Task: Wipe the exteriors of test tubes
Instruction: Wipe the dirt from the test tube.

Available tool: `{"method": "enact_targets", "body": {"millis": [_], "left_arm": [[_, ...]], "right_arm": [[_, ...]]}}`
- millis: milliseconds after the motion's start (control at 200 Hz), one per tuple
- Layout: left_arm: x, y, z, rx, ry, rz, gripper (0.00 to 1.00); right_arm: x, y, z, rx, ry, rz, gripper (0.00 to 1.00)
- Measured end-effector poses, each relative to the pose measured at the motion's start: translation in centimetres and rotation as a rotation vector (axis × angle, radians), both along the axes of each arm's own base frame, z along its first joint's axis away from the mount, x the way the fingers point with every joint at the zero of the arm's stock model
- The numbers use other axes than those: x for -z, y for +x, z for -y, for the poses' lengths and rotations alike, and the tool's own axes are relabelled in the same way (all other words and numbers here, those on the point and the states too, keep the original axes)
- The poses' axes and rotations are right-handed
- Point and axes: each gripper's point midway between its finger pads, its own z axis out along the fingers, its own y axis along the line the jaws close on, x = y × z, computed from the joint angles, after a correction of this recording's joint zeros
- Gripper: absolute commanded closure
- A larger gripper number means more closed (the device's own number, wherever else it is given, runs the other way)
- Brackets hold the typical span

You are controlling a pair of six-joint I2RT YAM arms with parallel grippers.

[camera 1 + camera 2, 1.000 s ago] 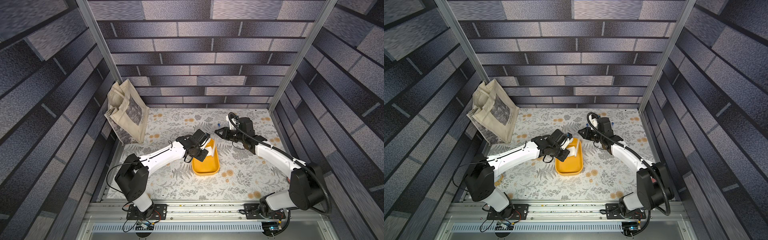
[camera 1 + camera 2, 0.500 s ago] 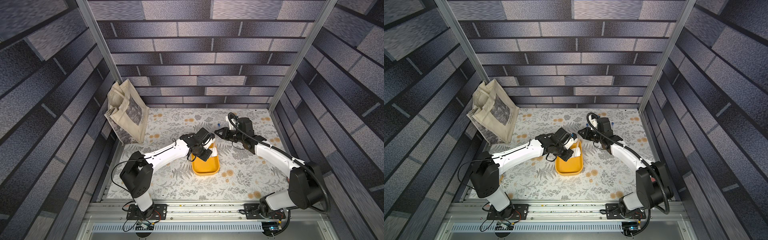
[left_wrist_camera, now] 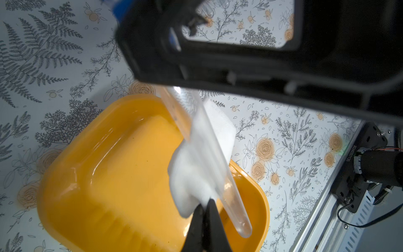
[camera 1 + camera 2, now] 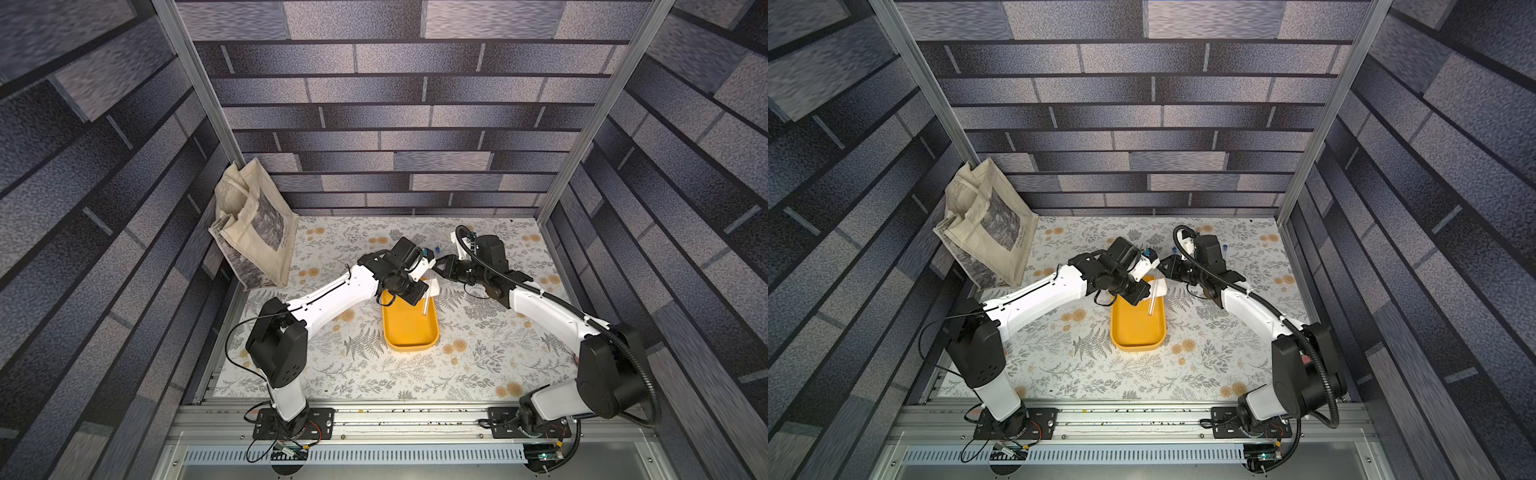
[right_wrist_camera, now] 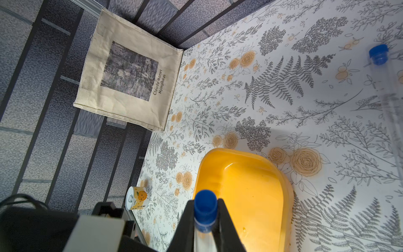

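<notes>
**Flowered table (image 4: 353, 374): two grips meet over its middle**

The left gripper (image 3: 204, 218) has its jaws pressed together on one corner of a white cloth (image 3: 196, 170). The right gripper (image 5: 205, 210) is clamped on a clear tube (image 5: 205, 199) right by its blue cap.

From that grip the tube slants downward with the cap end high. In both top views its shaft (image 4: 426, 301) (image 4: 1152, 301) crosses the far right part of a yellow tray (image 4: 411, 336) (image 4: 1136, 336), and its rounded end hangs over the tray. Whether that end touches the tray cannot be told.

In the left wrist view the cloth lies against the tube's shaft. Whether it folds around the shaft cannot be told.

The tray sits on the table between the two arms. A second tube (image 5: 378, 54), also blue-capped, lies flat on the table apart from the tray.

Further out, a cream tote bag (image 4: 257, 232) (image 4: 988, 224) leans in the far left corner against the grey brick-pattern wall. A small can (image 5: 138, 197) printed with an orange stands at the table's edge beside that wall.
</notes>
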Motion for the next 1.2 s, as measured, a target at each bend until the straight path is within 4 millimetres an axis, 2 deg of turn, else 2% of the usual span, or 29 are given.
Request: {"method": "enact_targets", "body": {"millis": [336,631,912,1037,1202], "left_arm": [[-2.3,2.1,0.1,0.002,-0.034,0.044,0.99],[-2.0,1.9,0.1,0.016,-0.028,0.028,0.99],[0.7,-0.4,-0.9,0.032,0.010,-0.031,0.98],[0.7,-1.8,-1.3,0.046,0.009,-0.034,0.98],[0.2,-3.7,-1.4,0.065,-0.010,-0.027,0.97]], "right_arm": [[0.1,-0.1,0.0,-0.007,-0.007,0.006,0.88],[0.1,-0.1,0.0,-0.009,-0.007,0.005,0.87],[-0.7,0.4,-0.2,-0.009,-0.002,0.017,0.87],[-1.2,0.8,-0.4,-0.009,0.002,0.027,0.87],[-0.7,0.9,-0.4,-0.009,-0.003,0.016,0.87]]}}
